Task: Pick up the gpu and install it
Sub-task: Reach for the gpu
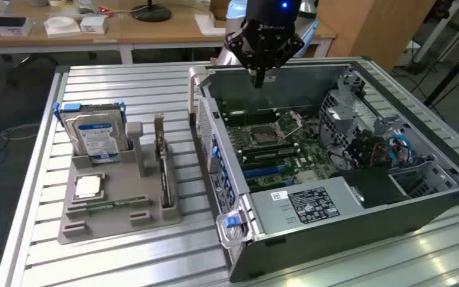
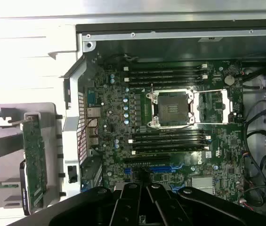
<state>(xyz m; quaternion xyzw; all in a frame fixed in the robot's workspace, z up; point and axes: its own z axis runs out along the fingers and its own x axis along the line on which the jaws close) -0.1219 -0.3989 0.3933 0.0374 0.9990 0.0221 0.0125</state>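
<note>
Gpu (image 1: pixel 164 173) upright in grey holder (image 1: pixel 94 226) beside hard drive (image 1: pixel 98 140), well apart from closed, empty claw (image 1: pixel 257 82) above open computer case (image 1: pixel 333 245).

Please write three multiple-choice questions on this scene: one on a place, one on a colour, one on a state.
1. Where is the gpu? A standing in the grey holder; B on the motherboard; C on the floor.
2. The hard drive's label is: A red; B blue; C yellow.
3. The gripper is: A open; B shut on the gpu; C shut, empty.
Answers: 1 A, it stands on edge in the holder; 2 B, blue shows on the label; 3 C, its fingertips meet with nothing between.
</note>
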